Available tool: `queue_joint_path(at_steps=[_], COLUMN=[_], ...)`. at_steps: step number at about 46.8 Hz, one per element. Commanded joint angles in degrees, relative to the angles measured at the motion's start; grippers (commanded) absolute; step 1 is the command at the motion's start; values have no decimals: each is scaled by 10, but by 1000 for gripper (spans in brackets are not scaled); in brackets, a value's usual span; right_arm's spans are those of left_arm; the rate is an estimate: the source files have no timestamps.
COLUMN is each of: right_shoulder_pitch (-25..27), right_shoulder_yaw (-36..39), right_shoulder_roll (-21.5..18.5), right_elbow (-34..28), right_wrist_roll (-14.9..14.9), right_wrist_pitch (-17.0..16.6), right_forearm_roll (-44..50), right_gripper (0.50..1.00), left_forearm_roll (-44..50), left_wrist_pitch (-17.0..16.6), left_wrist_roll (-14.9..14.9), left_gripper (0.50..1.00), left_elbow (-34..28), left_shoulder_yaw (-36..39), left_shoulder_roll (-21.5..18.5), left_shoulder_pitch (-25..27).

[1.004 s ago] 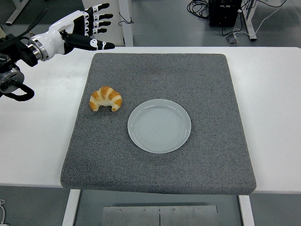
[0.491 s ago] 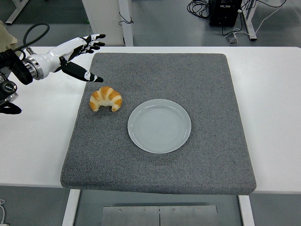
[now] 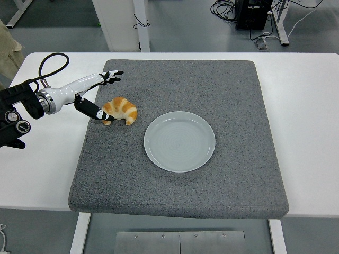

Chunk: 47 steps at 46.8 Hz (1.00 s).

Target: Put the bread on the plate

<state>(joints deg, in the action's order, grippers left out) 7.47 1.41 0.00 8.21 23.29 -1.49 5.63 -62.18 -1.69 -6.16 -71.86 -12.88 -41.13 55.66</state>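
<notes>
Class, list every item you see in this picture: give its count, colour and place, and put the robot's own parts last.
Table: one, white, fills most of the view.
Mat: one, grey, lies on the table's middle.
Plate: one, pale grey-white, empty, on the mat's centre.
Croissant: one, golden brown, on the mat left of the plate.
Cables and equipment: dark, on the floor behind the table.
Left hand: one, white and black, fingers spread, thumb at the croissant's left end.

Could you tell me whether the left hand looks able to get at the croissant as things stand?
Probably yes: the left hand is open right beside the croissant, thumb at its near end, with nothing between them.
</notes>
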Motion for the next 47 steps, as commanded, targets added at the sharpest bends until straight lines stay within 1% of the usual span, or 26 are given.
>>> queue_joint_path(at_steps=[1,5,12,18,24,34,38,44,47], right_shoulder_pitch=[0,0,0,0,0,0,0,0,0], right_shoulder_yaw=[0,0,0,0,0,0,0,0,0], right_shoulder_roll=[0,0,0,0,0,0,0,0,0], right_elbow=[0,0,0,1,0,1,0,0,0], right_wrist_roll=[1,0,0,0,0,0,0,0,0], right_wrist_pitch=[0,0,0,0,0,0,0,0,0], right_forearm_roll=[0,0,0,0,0,0,0,0,0], right_gripper=[1000,1000,1000,1000,1000,1000,1000,1000,1000], left_forearm_roll=[-18,-30,-29,-30,-31,-32,-33,-35,-35], left_wrist_pitch=[-23,-38,-45,-53,-53,-53,-54,-54,-54], left_wrist_roll=[0,3,1,1,3,-1,0,0,-1], left_gripper=[948,948,966,966,966,961,936,933,933], left_elbow=[6,8,22,46,68,72,76,102,106], left_shoulder_yaw=[16,27,28,28,29,29,29,29,29], left_shoulder_roll=[3,10,20,30,46,52,60,81,86], left_shoulder_pitch=[-2,-1,0,1,1,0,0,0,0])
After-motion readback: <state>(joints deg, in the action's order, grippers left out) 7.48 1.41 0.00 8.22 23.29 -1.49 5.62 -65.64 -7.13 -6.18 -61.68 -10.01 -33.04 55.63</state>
